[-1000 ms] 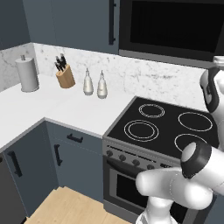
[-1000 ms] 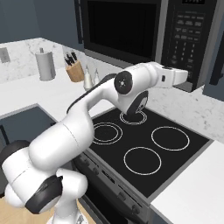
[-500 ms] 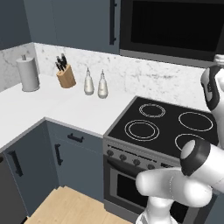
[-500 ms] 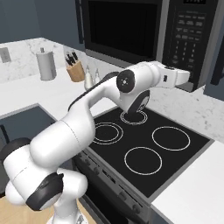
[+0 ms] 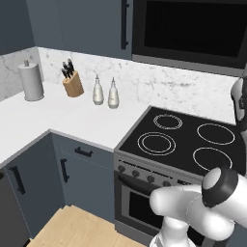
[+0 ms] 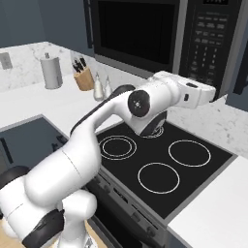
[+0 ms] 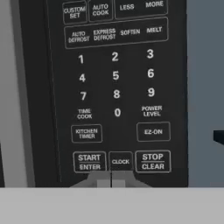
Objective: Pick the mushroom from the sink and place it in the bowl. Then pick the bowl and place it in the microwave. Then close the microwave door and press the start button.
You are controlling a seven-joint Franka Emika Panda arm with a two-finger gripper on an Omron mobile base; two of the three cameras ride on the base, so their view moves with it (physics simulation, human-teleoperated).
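One step left by my read: door (image 6: 133,31) looks closed, so it's the start press. Gripper (image 7: 111,180) sits at 6 o'clock in hand view, fingers fully shut, holding nothing, tips just below the gap between START/ENTER (image 7: 89,162) and CLOCK (image 7: 120,161). Suggest nudging toward 10 o'clock to centre on START before pushing straight in; drifting toward 1 o'clock risks hitting CLOCK. In right base view the hand reaches the keypad (image 6: 206,46) on the microwave (image 6: 164,38). Can't tell if tips touch the panel. Bowl and mushroom presumably inside, hidden behind dark glass.
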